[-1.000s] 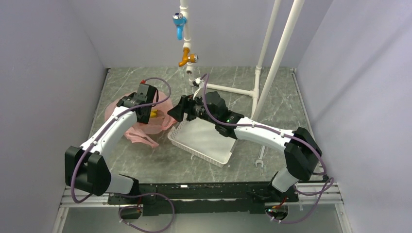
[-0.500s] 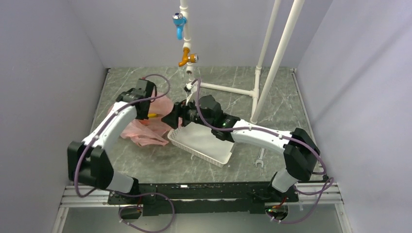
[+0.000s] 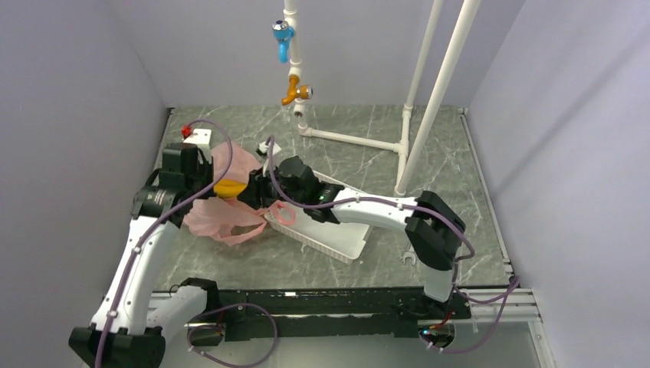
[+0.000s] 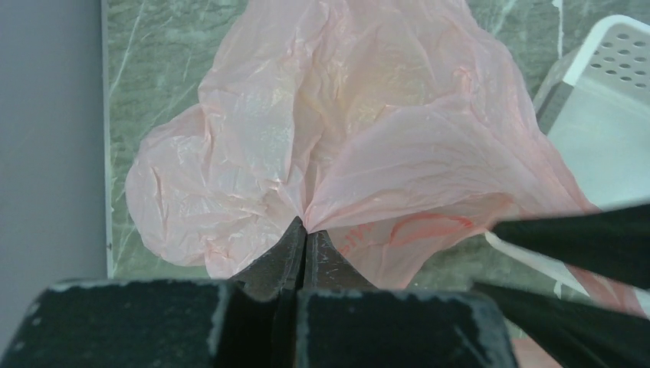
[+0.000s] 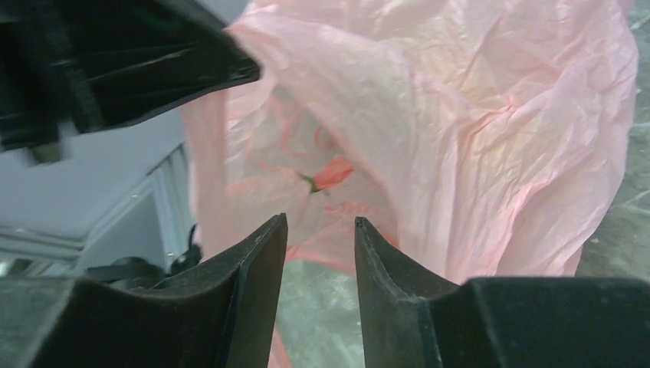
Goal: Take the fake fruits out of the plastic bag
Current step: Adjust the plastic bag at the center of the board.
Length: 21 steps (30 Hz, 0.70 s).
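One thin translucent pink plastic bag (image 3: 222, 218) sits left of centre in the top view, bunched and lifted off the grey marbled table (image 3: 368, 146). One yellow fake fruit (image 3: 230, 187) shows through its film there, and the right wrist view shows one red fruit with a green stem (image 5: 333, 173) inside. The left gripper (image 4: 306, 234) is pressed together, pinching a fold of the bag. The right gripper (image 5: 318, 224) has its jaws spread just before the bag, with nothing between them. One white slotted plastic basket (image 3: 331, 224) lies just right of the bag, a pink handle loop (image 3: 285, 215) draped on its corner. One silver wrench (image 3: 411, 257) lies lower right, and white pipes (image 3: 448, 84) with one blue tap (image 3: 283, 34) and one orange tap (image 3: 295, 92) stand behind.
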Each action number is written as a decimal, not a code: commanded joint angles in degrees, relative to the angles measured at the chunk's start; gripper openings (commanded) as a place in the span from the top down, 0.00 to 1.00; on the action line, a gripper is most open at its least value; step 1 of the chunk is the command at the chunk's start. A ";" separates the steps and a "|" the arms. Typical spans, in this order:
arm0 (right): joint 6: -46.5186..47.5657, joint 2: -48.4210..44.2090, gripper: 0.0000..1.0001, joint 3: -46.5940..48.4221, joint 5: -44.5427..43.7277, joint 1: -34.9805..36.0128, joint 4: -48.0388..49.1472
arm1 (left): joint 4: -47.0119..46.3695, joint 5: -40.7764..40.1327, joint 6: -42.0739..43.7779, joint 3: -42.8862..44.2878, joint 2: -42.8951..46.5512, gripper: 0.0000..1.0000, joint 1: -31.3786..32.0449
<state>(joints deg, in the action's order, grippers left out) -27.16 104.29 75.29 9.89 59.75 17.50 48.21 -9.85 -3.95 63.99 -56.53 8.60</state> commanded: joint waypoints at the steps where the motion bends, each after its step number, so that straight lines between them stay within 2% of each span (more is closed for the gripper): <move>1: 4.50 4.44 0.60 6.28 -6.98 1.13 -2.91 | -4.63 3.80 -1.03 -3.49 5.59 1.00 0.01; 4: 5.23 7.75 0.62 11.45 -8.44 1.51 -8.79 | -5.74 4.01 -1.49 -4.76 7.35 1.00 0.01; 7: 2.52 8.75 0.63 13.00 -4.54 2.95 -8.45 | -6.51 4.87 -2.04 -4.85 7.41 1.00 0.01; 8: -0.27 8.62 0.63 12.27 -0.76 2.96 -6.31 | -5.40 4.22 -2.93 -4.09 6.78 0.93 0.01; 9: -3.09 8.38 0.63 11.10 3.15 2.83 -3.20 | -3.79 3.03 -4.46 -3.08 6.31 0.77 0.01; 11: -8.30 8.04 0.62 9.37 8.31 2.57 1.87 | -0.66 0.96 -8.26 -2.10 6.74 0.56 0.01; 13: -12.75 8.84 0.63 9.75 12.17 2.40 4.24 | 1.07 1.08 -11.47 -2.83 9.27 0.39 0.01; 15: -15.94 9.96 0.62 11.32 15.57 2.39 5.68 | 2.24 3.35 -13.81 -3.94 13.49 0.16 0.01; 17: -20.99 11.15 0.63 10.92 18.95 1.78 10.01 | 2.35 6.25 -15.61 -5.45 18.14 0.14 0.06; 21: -33.03 14.61 0.63 9.78 25.30 -0.81 22.08 | 3.90 11.09 -18.38 -8.59 24.82 0.21 0.54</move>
<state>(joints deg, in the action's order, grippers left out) -46.09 115.66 84.77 26.26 61.41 24.16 49.45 -5.02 -17.19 57.74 -37.06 8.58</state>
